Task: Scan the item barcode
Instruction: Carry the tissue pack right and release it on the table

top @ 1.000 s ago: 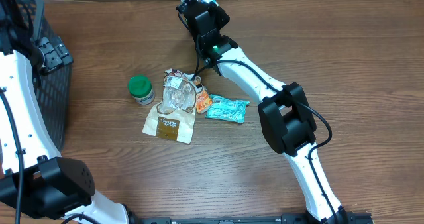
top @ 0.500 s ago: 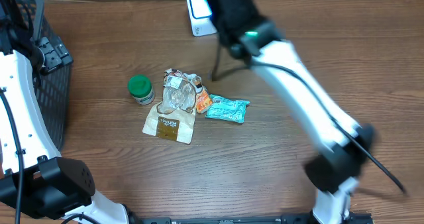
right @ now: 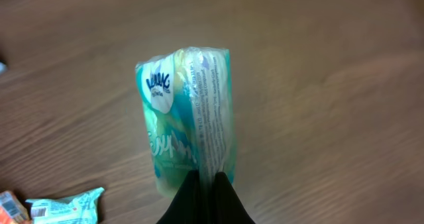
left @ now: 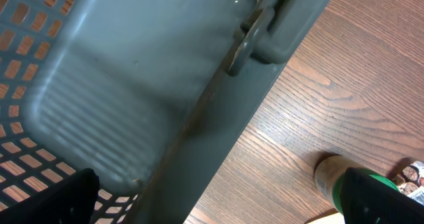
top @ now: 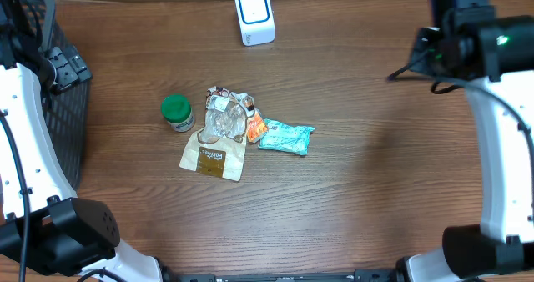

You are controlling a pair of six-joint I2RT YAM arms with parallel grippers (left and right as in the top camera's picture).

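A teal and white tissue pack (right: 189, 111) hangs over the wood table, and my right gripper (right: 207, 179) is shut on its lower edge seam. In the overhead view the right arm (top: 467, 40) reaches over the table's far right, and the pack is hidden there. The white barcode scanner (top: 254, 15) stands at the back middle, well left of that arm. My left gripper (left: 218, 207) is open and holds nothing, hovering over the rim of the dark basket (left: 132, 85).
A green-lidded jar (top: 177, 113) stands mid-left, also seen as the jar (left: 344, 181) by my left fingertip. Beside it lie a clear packet pile (top: 229, 119), a brown bag (top: 214, 157) and a teal packet (top: 286, 138). The basket (top: 50, 107) fills the left edge.
My right arm has swung from the scanner at the back middle over to the far right, still gripping the tissue pack. The left arm has not moved.
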